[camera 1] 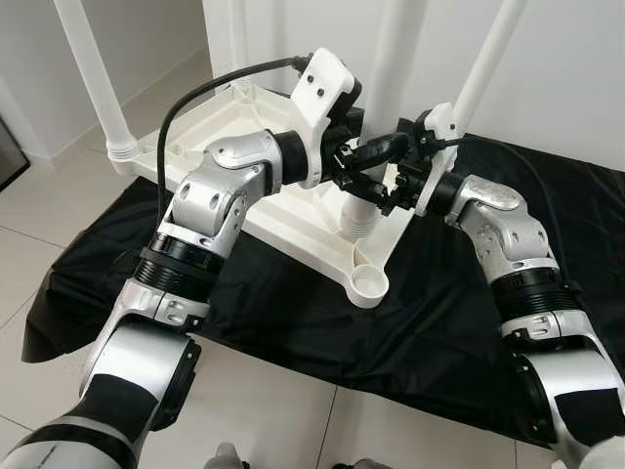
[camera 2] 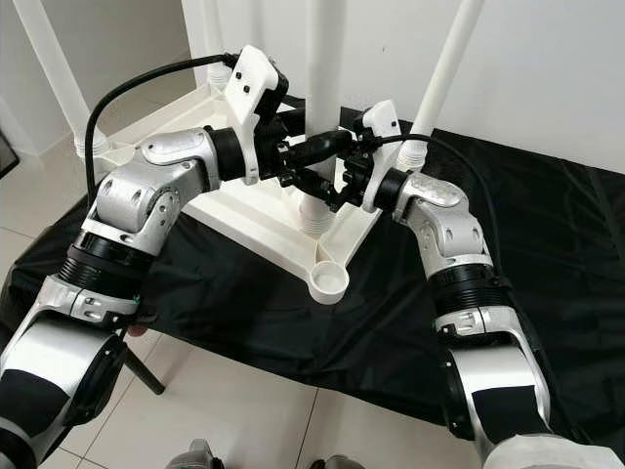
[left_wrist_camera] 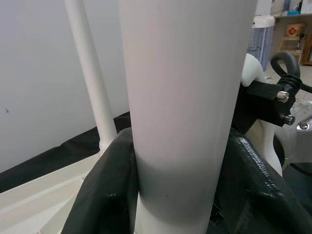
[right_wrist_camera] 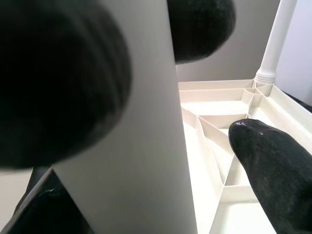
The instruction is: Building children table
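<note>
1. The left gripper (camera 1: 366, 156) is clamped on the white table leg (camera 1: 391, 68). In the left wrist view its two black, faintly ribbed fingers (left_wrist_camera: 105, 195) press on either side of the smooth, matte round tube.

2. The right gripper (camera 1: 395, 186) reaches the same leg from the other side. In the right wrist view its rounded, glossy black fingers (right_wrist_camera: 273, 165) sit on both sides of the tube, open around it.

3. That leg stands upright, its ribbed, threaded lower end (camera 1: 357, 217) held above the upturned tabletop (camera 1: 293, 220), near the middle of the head views.

4. The tabletop is white moulded plastic, lying underside up. Thin raised ribs divide it into shallow angular cells (right_wrist_camera: 214, 122). A round open socket (camera 1: 369, 283) at its nearest corner, at about 6 o'clock from the held leg, has nothing in it.

5. Three more white legs stand in corner sockets: one (camera 1: 98, 78) at about 9 o'clock from the held leg, with a ringed collar at its base, one at about 11 o'clock, and one (camera 1: 488, 59) at about 2 o'clock.

6. The tabletop rests on a black, slightly crumpled, shiny sheet (camera 1: 430, 322) spread over a table that stands on a floor of pale glossy tiles (camera 1: 293, 420). White walls (camera 1: 586, 68) rise behind.

7. Both arms are silver metal with black banded joints, and a black cable (camera 1: 195, 98) loops to the left wrist's white housing.
</note>
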Motion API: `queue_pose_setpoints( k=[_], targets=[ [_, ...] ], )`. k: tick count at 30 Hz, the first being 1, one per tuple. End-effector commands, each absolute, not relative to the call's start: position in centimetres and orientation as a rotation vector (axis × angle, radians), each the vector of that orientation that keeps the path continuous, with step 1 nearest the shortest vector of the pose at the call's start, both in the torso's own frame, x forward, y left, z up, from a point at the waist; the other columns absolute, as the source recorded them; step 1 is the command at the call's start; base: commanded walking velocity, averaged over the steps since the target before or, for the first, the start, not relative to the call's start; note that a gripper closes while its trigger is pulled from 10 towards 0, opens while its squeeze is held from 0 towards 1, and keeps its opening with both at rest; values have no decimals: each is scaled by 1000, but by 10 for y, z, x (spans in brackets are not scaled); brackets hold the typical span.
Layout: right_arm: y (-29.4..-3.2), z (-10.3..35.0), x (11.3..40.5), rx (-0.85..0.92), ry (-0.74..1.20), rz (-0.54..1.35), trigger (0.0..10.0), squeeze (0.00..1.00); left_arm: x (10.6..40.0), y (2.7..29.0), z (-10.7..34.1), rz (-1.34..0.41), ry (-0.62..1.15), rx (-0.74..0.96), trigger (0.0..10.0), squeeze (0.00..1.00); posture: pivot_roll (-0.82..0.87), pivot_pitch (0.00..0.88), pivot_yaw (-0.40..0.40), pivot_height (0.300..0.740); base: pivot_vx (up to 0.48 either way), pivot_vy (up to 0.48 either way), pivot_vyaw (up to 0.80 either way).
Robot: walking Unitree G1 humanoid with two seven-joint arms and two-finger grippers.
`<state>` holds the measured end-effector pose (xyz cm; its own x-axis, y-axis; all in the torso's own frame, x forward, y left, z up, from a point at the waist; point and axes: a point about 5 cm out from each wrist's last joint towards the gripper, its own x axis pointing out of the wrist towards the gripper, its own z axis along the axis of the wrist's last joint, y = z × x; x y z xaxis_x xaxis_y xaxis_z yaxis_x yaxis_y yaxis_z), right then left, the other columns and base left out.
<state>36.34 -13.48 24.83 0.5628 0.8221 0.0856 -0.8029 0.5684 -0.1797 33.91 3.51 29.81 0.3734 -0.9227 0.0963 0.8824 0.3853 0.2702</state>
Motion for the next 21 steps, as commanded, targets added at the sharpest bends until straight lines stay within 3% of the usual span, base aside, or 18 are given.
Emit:
queue_pose_setpoints(
  k=[1,21],
  targets=[
    [-142,249,363,-143,-145,947,10000,0,337,35,300,-1178,-265,217,10000,0,9,0,-84,740,0,0,0],
    [-141,230,353,-188,-47,1004,10000,0,339,36,308,-1177,-287,228,10000,0,12,0,-78,740,0,0,0]
  ],
)
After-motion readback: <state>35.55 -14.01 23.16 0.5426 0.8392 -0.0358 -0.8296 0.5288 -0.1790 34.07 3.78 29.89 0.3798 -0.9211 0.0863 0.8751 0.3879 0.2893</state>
